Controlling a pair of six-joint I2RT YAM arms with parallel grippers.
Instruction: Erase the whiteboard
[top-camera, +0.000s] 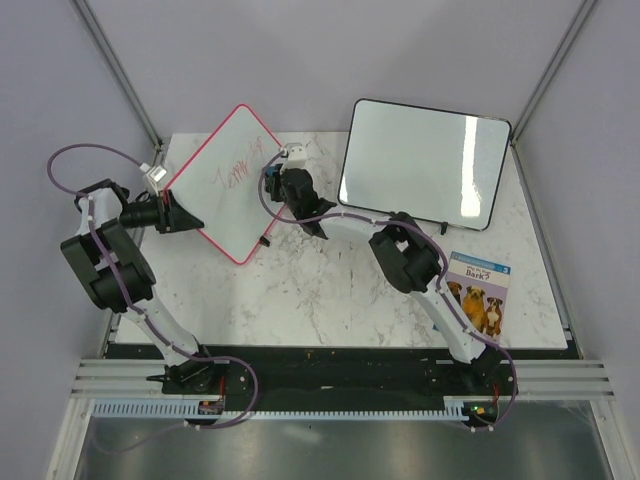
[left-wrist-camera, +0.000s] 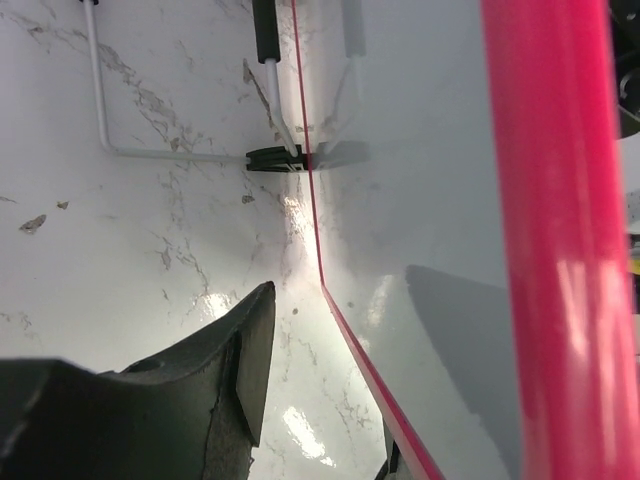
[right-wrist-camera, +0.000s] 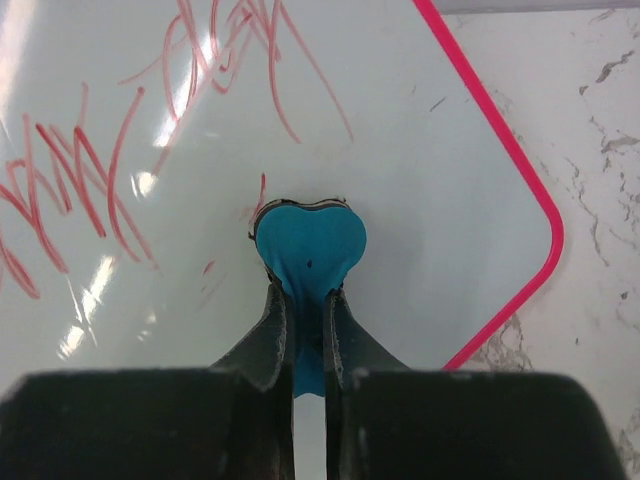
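The whiteboard (top-camera: 235, 170), white with a pink frame and red scribbles (right-wrist-camera: 100, 170), stands tilted at the table's back left. My left gripper (top-camera: 180, 213) grips its lower left edge. In the left wrist view the pink frame (left-wrist-camera: 560, 250) runs between one dark finger (left-wrist-camera: 240, 380) and a sliver of the other finger. My right gripper (right-wrist-camera: 305, 295) is shut on a blue eraser (right-wrist-camera: 310, 245). The eraser presses against the board's face (right-wrist-camera: 430, 180), right of the scribbles, and faint red smears lie beside it. From above, the right gripper (top-camera: 278, 185) meets the board's right edge.
A larger black-framed whiteboard (top-camera: 425, 165) leans at the back right. A book with dogs on its cover (top-camera: 478, 292) lies at the right edge of the marble table (top-camera: 300, 290). A black clip (left-wrist-camera: 275, 158) and a thin white wire (left-wrist-camera: 100, 100) sit by the board's lower edge.
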